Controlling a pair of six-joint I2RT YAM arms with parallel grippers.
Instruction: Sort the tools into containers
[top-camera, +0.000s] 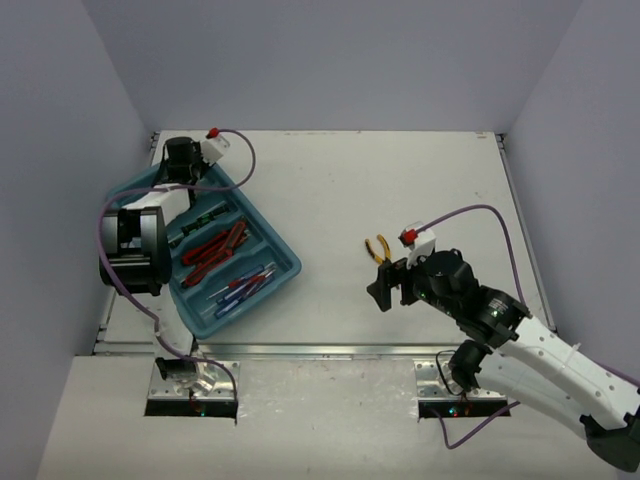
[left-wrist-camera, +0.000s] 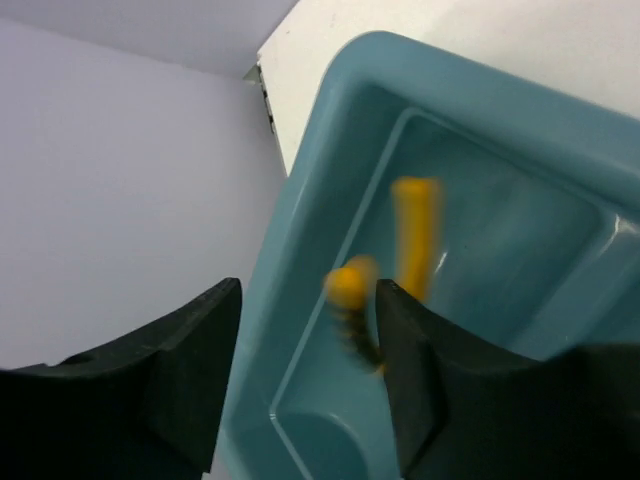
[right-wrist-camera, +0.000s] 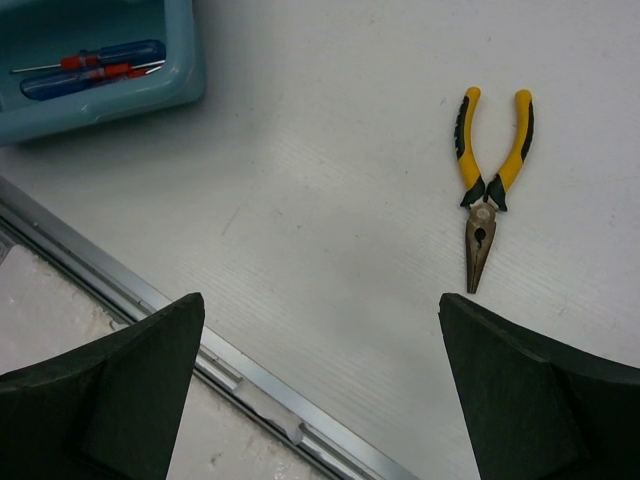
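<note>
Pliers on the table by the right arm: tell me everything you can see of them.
The pliers are long-nose: yellow handles with black grip strips, and a dull grey metal nose tapering to a point, shut. The handles are slightly spread. They lie flat on the white table, outside the teal tray, touching nothing else. The right gripper is open, clear of them.

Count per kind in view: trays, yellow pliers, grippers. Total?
Teal tray: 1
Yellow-handled pliers: 2, one on the table, one blurred in the tray
Grippers: 2, left gripper, right gripper
Total: 5
</note>
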